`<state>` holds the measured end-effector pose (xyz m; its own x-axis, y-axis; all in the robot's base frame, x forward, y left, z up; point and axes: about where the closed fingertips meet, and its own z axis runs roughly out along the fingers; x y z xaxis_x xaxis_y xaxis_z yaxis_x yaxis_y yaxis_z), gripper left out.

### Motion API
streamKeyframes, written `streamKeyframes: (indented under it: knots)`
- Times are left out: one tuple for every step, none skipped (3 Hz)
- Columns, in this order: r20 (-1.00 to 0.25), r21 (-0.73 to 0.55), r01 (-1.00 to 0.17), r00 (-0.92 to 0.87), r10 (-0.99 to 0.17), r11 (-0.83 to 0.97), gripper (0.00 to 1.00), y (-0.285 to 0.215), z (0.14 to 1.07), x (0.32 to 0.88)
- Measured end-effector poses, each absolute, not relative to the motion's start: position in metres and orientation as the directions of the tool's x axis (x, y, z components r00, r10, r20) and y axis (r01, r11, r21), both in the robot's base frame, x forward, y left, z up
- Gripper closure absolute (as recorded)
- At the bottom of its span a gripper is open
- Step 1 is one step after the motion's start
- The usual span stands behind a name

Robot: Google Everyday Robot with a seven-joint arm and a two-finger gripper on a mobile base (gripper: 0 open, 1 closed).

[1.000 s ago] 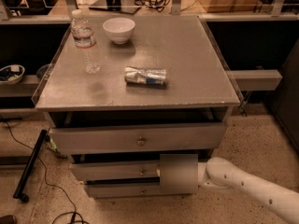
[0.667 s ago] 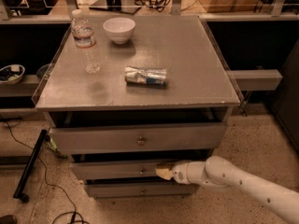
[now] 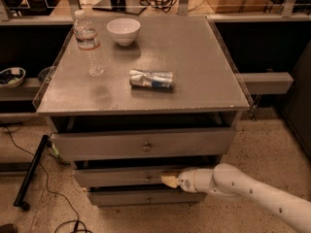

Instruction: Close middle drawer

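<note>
Middle drawer (image 3: 116, 176): slightly open. Gripper (image 3: 170, 180): at its front, right of knob (image 3: 148, 178); shut. Step: pushing. Next: likely a straight inward push.

The grey cabinet top (image 3: 209, 57) bears a water bottle (image 3: 88, 42) standing upright near its far left corner. A white bowl (image 3: 123, 30) sits by the far edge, and a crushed can (image 3: 151, 78) (on its side) lies near the middle. The gripper (image 3: 170, 179) is below, at the middle drawer (image 3: 116, 177) front.
</note>
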<state>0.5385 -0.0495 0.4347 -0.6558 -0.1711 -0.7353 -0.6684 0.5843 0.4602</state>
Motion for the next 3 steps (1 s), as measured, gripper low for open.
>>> streamKeyframes:
  knots:
    - [-0.709, 0.477, -0.623, -0.69, -0.147, 0.62, 1.0, -0.077, 0.438, 0.512]
    - [-0.681, 0.507, -0.567, -0.725, -0.101, 0.649, 1.0, -0.103, 0.441, 0.471]
    - [-0.677, 0.512, -0.557, -0.73, -0.092, 0.654, 0.81, -0.108, 0.439, 0.465]
